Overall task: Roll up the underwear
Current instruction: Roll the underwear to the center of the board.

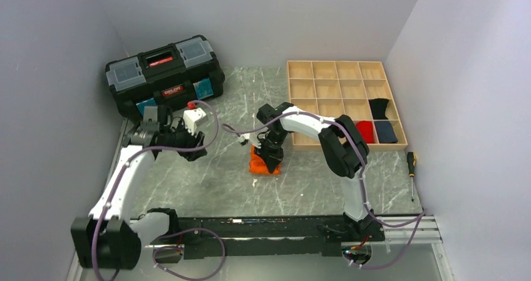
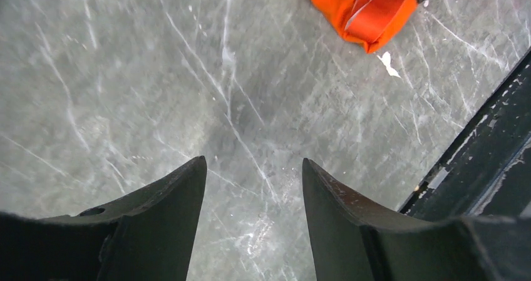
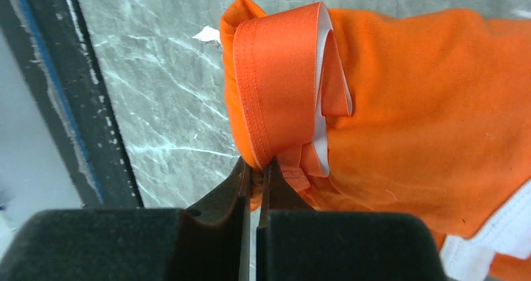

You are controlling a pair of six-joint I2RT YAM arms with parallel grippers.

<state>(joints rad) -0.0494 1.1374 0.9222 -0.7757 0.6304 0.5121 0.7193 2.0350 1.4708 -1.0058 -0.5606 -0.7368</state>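
The bright orange underwear point(image 1: 257, 166) lies bunched on the marble table, a little left of the tray. In the right wrist view the underwear point(image 3: 407, 106) has its waistband folded over, with white trim showing inside the fold. My right gripper point(image 3: 258, 163) is shut on the lower edge of that folded band, and in the top view the right gripper point(image 1: 272, 161) stands over the cloth. My left gripper point(image 2: 253, 162) is open above bare table with nothing between its fingers. The underwear point(image 2: 369, 9) sits to the right of it. Seen from above, the left gripper point(image 1: 195, 149) hangs well to the left of the cloth.
A black toolbox point(image 1: 164, 74) stands at the back left. The wooden tray point(image 1: 300, 144) at the back right holds a red bundle point(image 1: 365, 131) and dark bundles point(image 1: 382, 119). A screwdriver point(image 1: 411, 168) lies at the right edge. A black rail point(image 1: 269, 228) runs along the near edge.
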